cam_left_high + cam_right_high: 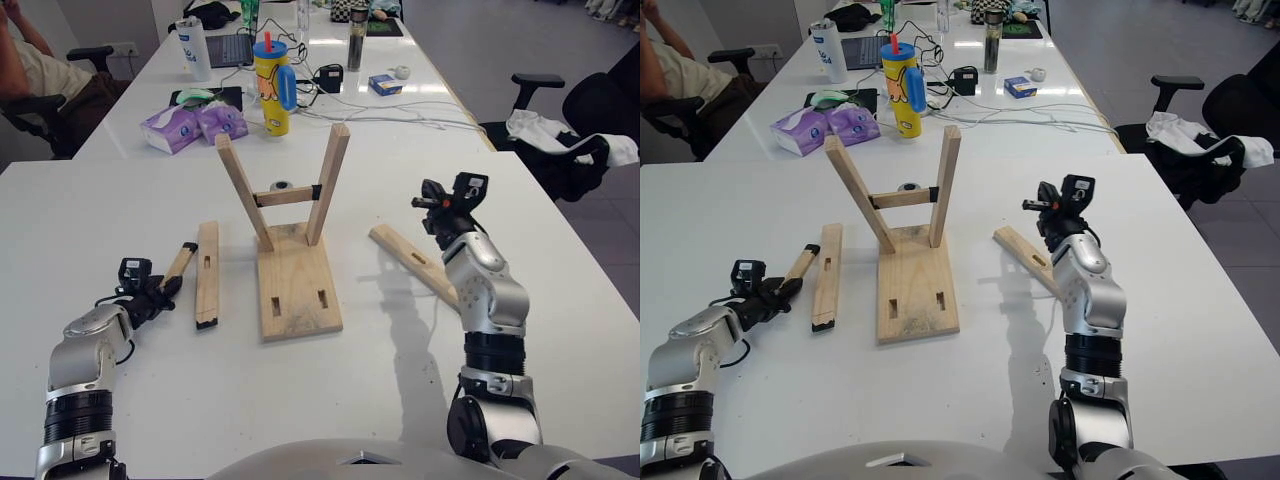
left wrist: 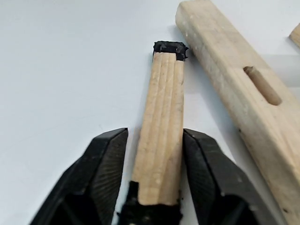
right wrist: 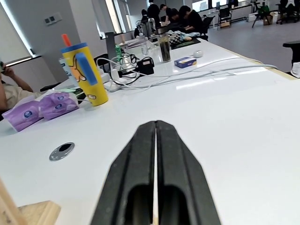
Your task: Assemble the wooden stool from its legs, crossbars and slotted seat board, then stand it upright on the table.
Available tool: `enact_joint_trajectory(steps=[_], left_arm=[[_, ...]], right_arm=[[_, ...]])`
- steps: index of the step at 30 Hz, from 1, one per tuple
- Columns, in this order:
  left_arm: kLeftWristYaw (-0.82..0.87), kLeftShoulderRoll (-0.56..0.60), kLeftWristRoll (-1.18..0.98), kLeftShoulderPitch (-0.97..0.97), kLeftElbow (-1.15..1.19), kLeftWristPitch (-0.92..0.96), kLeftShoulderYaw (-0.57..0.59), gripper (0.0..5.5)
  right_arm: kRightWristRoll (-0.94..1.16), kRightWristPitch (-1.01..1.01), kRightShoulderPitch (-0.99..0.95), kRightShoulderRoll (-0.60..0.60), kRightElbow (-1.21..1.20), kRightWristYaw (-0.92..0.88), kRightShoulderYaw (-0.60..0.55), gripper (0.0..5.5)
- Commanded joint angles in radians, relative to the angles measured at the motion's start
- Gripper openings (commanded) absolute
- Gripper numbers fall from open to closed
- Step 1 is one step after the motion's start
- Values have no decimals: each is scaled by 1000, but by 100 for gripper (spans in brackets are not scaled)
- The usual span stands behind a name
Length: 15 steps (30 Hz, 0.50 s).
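Left claw (image 2: 153,140): released, fingers (image 2: 105,164) straddling the near end of a loose crossbar (image 2: 164,93) that lies flat on the table (image 1: 120,210), left of centre. One pad looks close to the wood, the other stands apart; no grip yet. A loose leg (image 1: 207,272) lies just right of the crossbar.

Right claw (image 3: 155,126): clenched on nothing, held up over the right side, above a second loose leg (image 1: 412,262).

Seat board (image 1: 297,285) lies flat at centre. Two legs (image 1: 243,190) stand in its far slots, joined by a fitted crossbar (image 1: 285,196). The near slots are open.

Risks, as judged:
- A grip this near the crossbar's end may let it pivot or droop on lifting.
- Uneven closing could push the bar against the neighbouring leg.
- The standing pair looks only slotted in, so a knock might tip it.
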Motion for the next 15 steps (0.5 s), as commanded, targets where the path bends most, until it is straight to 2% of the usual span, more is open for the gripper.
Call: enact_joint_trajectory(steps=[1, 7, 12, 15], left_arm=[[42, -7, 25, 0, -7, 26, -23, 136], [86, -16, 12, -118, -103, -217, 43, 129], [107, -3, 35, -266, -299, -359, 7, 129], [81, -6, 31, -337, -402, -369, -66, 129]], right_arm=[[-17, -11, -31, -10, 2, 6, 29, 0], [72, -25, -34, 21, -64, 65, 22, 0], [253, 34, -66, 40, -172, 124, -4, 81], [402, 102, -97, 49, -235, 131, -26, 134]])
